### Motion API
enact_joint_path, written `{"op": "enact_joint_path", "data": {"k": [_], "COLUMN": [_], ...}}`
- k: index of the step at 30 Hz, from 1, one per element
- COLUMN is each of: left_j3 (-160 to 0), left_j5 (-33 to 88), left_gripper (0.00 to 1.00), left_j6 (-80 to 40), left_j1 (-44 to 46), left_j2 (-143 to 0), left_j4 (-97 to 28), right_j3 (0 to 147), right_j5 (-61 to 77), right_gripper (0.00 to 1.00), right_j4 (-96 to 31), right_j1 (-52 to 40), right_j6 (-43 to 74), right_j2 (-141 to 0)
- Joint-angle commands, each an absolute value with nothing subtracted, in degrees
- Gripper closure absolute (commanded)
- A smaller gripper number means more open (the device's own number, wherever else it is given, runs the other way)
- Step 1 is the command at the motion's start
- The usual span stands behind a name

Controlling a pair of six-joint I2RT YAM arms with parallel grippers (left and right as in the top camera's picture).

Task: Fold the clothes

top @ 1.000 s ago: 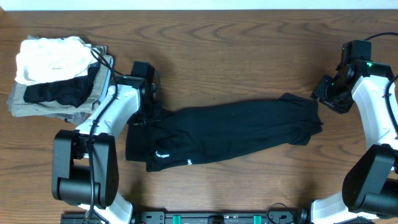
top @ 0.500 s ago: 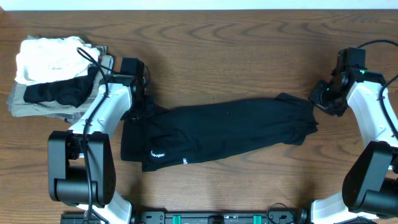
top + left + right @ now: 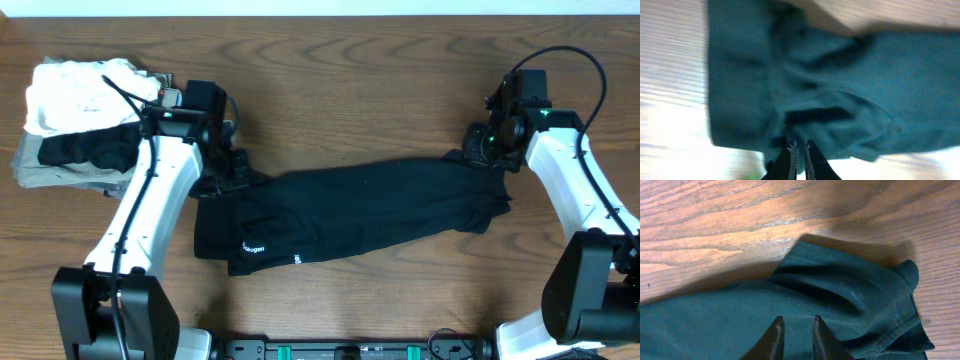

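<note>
Left wrist view: left gripper [image 3: 799, 146] is closed tight, its tips empty above the black T-shirt [image 3: 850, 75] at the end nearest the stack of folded clothes [image 3: 80, 110]. Right gripper [image 3: 797, 322] has its jaws narrowly parted over the cloth at the end farthest from the stack, with nothing clearly caught. Shirt lies as a long band right of the stack. A hold at each end would likely serve to stretch it flat.

T-shirt [image 3: 350, 215]: plain black, with tiny white print marks. Surface [image 3: 350, 80]: brown, wood grain. Folded pile: top garment [image 3: 75, 90] white, lower garments [image 3: 30, 172] black and grey. Arms [image 3: 150, 210]: white, black joints.
</note>
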State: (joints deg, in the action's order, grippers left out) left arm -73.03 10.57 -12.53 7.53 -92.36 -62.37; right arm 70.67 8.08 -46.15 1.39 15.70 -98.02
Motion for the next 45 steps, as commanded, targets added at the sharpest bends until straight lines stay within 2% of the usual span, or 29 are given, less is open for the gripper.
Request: {"op": "enact_joint_path", "data": {"k": [1, 6, 12, 26, 32, 35, 45], "left_j3": [-69.9, -64.2, -59.4, -53.0, -52.4, -52.4, -52.4], "left_j5": [14.6, 20.3, 20.3, 15.5, 9.9, 8.9, 8.8], "left_gripper": [0.91, 0.91, 0.91, 0.9, 0.9, 0.85, 0.84], "left_j6": [-14.6, -15.8, -15.8, -18.3, -19.6, -19.6, -18.3], "left_j1": [9.2, 10.9, 10.7, 10.0, 7.1, 4.7, -1.0], "left_j2": [-93.5, -95.4, -95.6, -98.0, -98.1, -98.1, -98.4], "left_j4": [-62.3, -59.2, -52.8, -50.7, -50.3, -49.8, -47.4], "right_j3": [70.1, 70.0, 70.0, 69.9, 70.0, 69.9, 70.0], "right_j5": [6.6, 6.7, 6.7, 6.0, -2.4, -2.8, -2.8], "right_gripper": [0.86, 0.92, 0.98, 0.98, 0.99, 0.99, 0.99], "right_j4": [-45.9, -45.7, -44.6, -40.7, -42.2, -42.7, -42.9], "right_j1": [0.8, 0.8, 0.7, 0.8, 1.2, 2.0, 7.2], "right_j6": [14.5, 14.5, 14.6, 14.8, 19.6, 20.0, 22.8], "right_j2": [-97.8, -99.5, -103.2, -110.0, -110.4, -110.4, -110.5]}}
